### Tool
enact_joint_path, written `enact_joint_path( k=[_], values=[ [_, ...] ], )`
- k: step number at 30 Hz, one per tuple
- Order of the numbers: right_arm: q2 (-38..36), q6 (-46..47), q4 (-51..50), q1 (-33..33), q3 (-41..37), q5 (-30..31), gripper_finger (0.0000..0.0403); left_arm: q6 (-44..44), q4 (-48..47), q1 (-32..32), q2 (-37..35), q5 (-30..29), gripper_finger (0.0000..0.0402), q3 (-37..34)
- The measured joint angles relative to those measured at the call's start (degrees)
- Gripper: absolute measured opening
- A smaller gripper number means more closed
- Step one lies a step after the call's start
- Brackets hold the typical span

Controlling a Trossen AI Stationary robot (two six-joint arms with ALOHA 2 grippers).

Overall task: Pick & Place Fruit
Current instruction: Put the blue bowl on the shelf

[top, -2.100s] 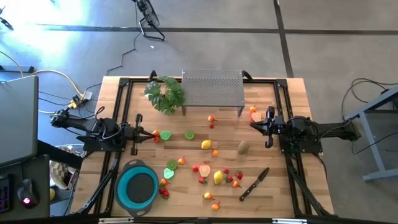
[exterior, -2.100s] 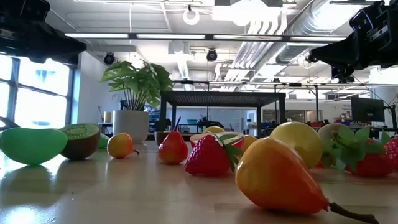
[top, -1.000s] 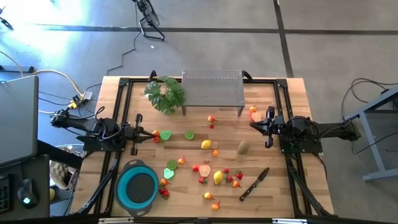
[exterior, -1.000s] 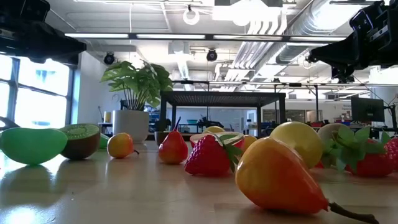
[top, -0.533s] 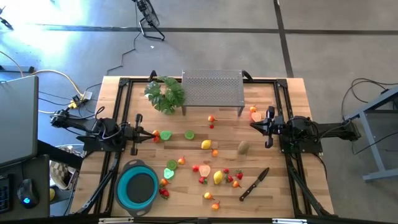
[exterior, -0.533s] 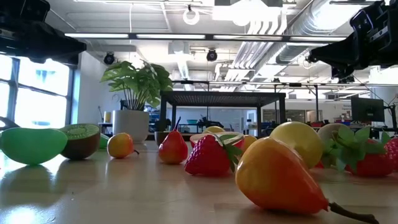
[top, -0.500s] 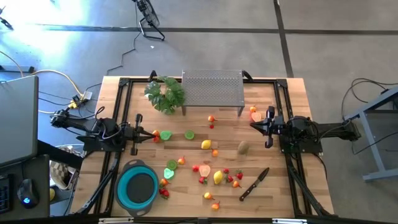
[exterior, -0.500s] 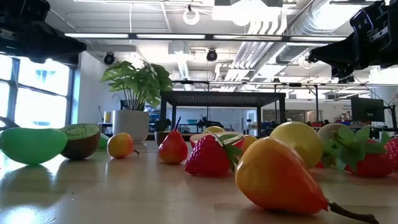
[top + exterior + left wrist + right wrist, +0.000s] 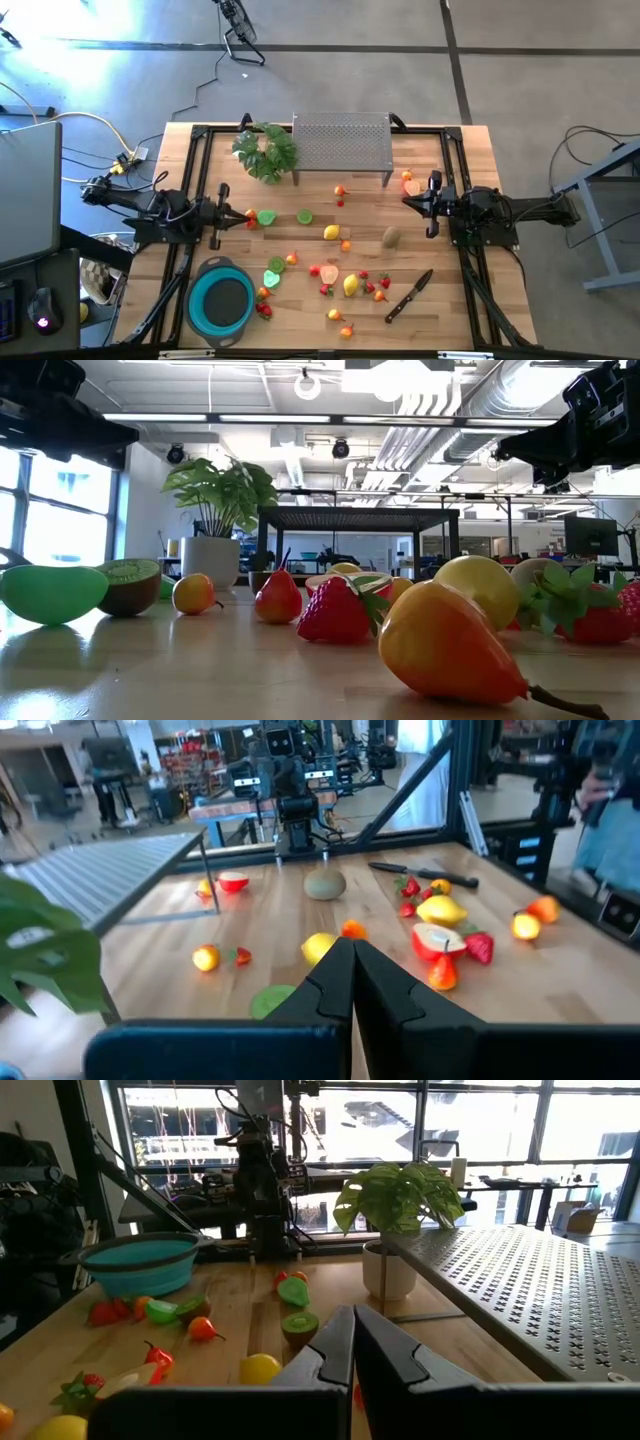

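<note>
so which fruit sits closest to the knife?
The small orange-yellow fruit just left of the black-handled knife. The lemon lies farther left, and the kiwi sits well above, toward the right gripper.

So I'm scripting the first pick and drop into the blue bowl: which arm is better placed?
Probably the left. The left gripper waits shut beside a green lime, and the blue bowl sits on its side. The right gripper, also shut, is across the table.
</note>
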Motion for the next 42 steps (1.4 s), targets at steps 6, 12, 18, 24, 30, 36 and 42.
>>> enact_joint_path(
  k=[6, 12, 18, 24, 30, 36, 42],
  values=[
    [-0.02, 0.00, 0.00, -0.02, 0.02, 0.00, 0.0004, -2.72, 0.00, -0.01, 0.00, 0.00, 0.0001, 0.00],
    [-0.01, 0.00, 0.00, -0.02, 0.00, 0.12, 0.0004, -2.72, 0.02, 0.00, -0.01, -0.01, 0.0001, 0.01],
    [-0.02, 0.00, 0.00, -0.02, 0.00, 0.13, 0.0004, -2.70, 0.03, -0.01, -0.01, -0.07, 0.0001, 0.01],
    [0.00, -0.02, 0.02, -0.02, 0.00, 0.20, 0.0004, -2.83, 0.12, 0.00, -0.01, -0.11, 0.0001, -0.01],
    [0.00, 1.66, 0.00, -0.02, 0.00, -1.70, 0.0004, -2.85, 0.09, -0.01, -0.01, -0.11, 0.0001, -0.01],
    [0.00, 3.12, -0.13, 0.00, 0.00, -3.13, 0.0004, -2.78, 0.23, 0.00, 0.00, -0.09, 0.0001, -0.01],
    [0.00, 3.23, -0.13, -0.02, 0.00, -3.81, 0.0004, -2.83, 0.39, 0.01, -0.01, -0.09, 0.0001, -0.01]
  ],
)
